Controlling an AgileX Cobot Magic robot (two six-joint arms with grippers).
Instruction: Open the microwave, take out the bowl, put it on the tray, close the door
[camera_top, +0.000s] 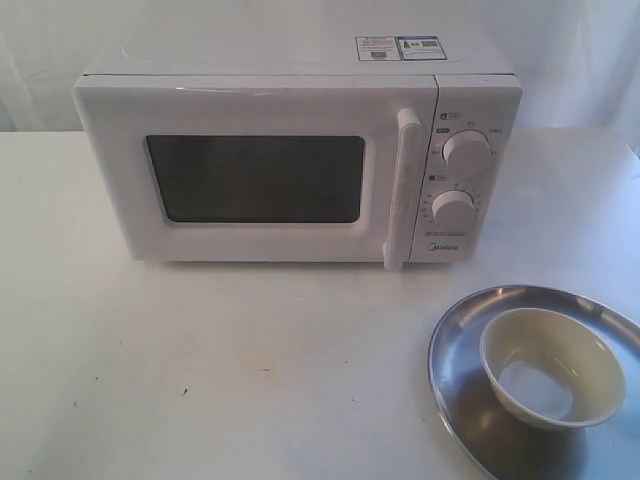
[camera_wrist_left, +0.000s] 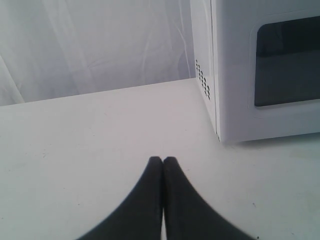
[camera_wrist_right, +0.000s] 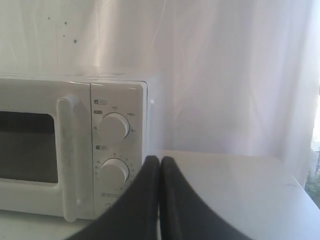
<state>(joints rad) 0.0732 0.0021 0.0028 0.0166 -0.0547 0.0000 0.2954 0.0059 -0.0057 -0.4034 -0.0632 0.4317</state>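
The white microwave (camera_top: 300, 160) stands at the back of the table with its door (camera_top: 250, 175) shut and the vertical bar handle (camera_top: 403, 188) beside two round dials. The cream bowl (camera_top: 540, 367) sits upright on the silver tray (camera_top: 465, 400) at the front right. No arm shows in the exterior view. In the left wrist view my left gripper (camera_wrist_left: 163, 160) is shut and empty over bare table, the microwave's (camera_wrist_left: 260, 70) left corner ahead of it. In the right wrist view my right gripper (camera_wrist_right: 160, 160) is shut and empty, level with the dials (camera_wrist_right: 114, 126) and handle (camera_wrist_right: 70, 155).
A white curtain (camera_top: 560, 50) hangs behind the table. The white tabletop (camera_top: 200, 370) stretches in front of the microwave. The tray runs past the exterior view's lower right edge. The table's right edge (camera_wrist_right: 300, 185) shows in the right wrist view.
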